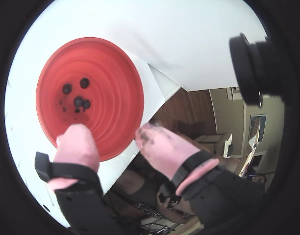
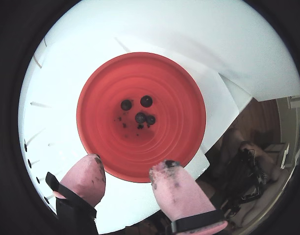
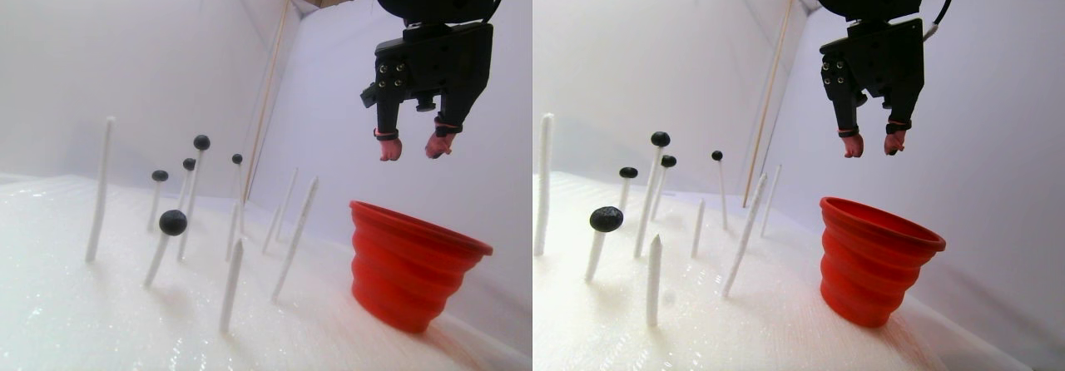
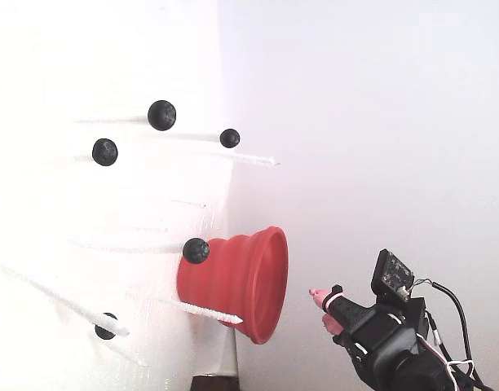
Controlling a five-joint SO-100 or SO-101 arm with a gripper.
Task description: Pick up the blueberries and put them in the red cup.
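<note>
**Above the cup, jaws apart and empty**

At the centre of a wrist view sits the red cup (image 2: 140, 161), mouth up, with four blueberries (image 2: 140, 117) and dark specks on its bottom. In the stereo pair the cup (image 3: 408, 263) stands at lower right on white foam (image 3: 75, 321); white sticks (image 3: 100, 188) at left carry more berries (image 3: 172, 222). The gripper (image 3: 414, 148) hangs right above the cup, pink tips (image 2: 86, 176) spread, holding nothing. No writing is legible.
</note>
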